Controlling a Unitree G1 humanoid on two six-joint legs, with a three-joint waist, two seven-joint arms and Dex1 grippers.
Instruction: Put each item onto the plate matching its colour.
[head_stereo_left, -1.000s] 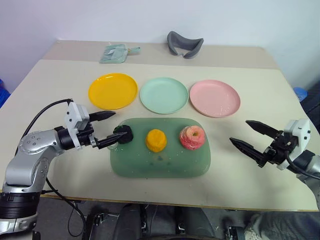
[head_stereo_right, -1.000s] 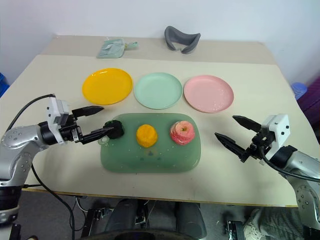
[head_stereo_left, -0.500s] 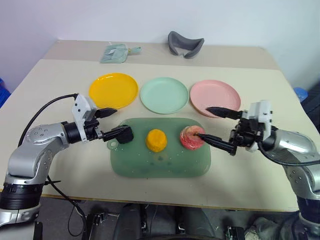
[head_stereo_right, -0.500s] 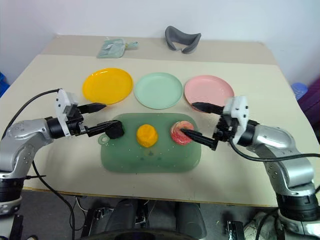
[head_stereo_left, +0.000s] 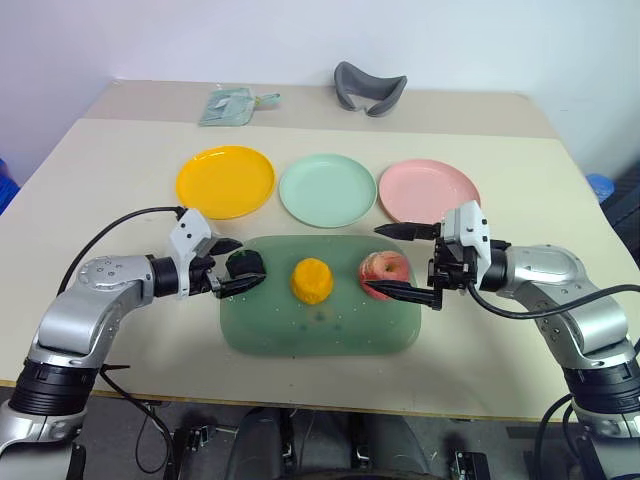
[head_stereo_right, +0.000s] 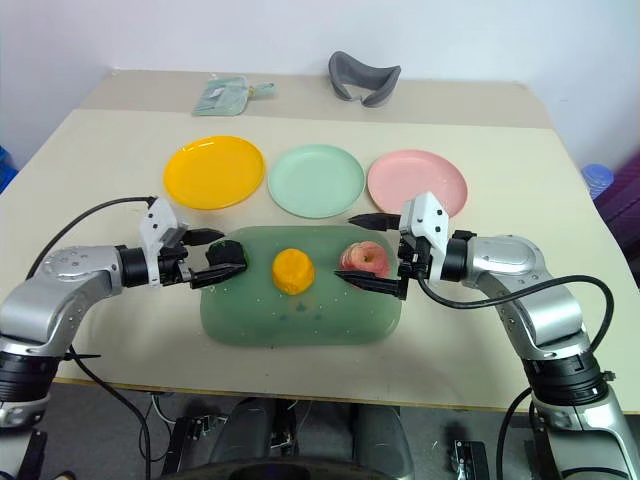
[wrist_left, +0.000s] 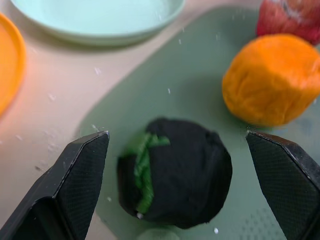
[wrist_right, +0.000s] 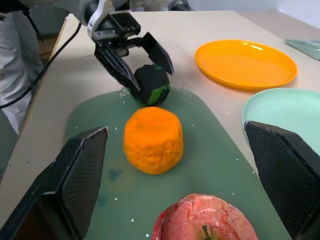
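the cream table (head_stereo_left: 100, 160) spreads out wide, and on it the dark green mat (head_stereo_left: 320, 325) carries all three items, with both sets of jaws reaching in from its ends; beyond the jaws sit the yellow-orange plate (head_stereo_left: 226, 181), the mint green plate (head_stereo_left: 327, 189) and the pink plate (head_stereo_left: 428, 190), all bare; the right gripper (head_stereo_left: 400, 260) has its jaws spread wide, gripping nothing, with the pink-red apple (head_stereo_left: 385, 275) sitting below its two fingers; the orange-yellow fruit (head_stereo_left: 312, 280) lies between the two grippers; the left gripper (head_stereo_left: 233, 265) is wide open too, holding nothing, the dark green-black ball (wrist_left: 175, 172) framed in its gap
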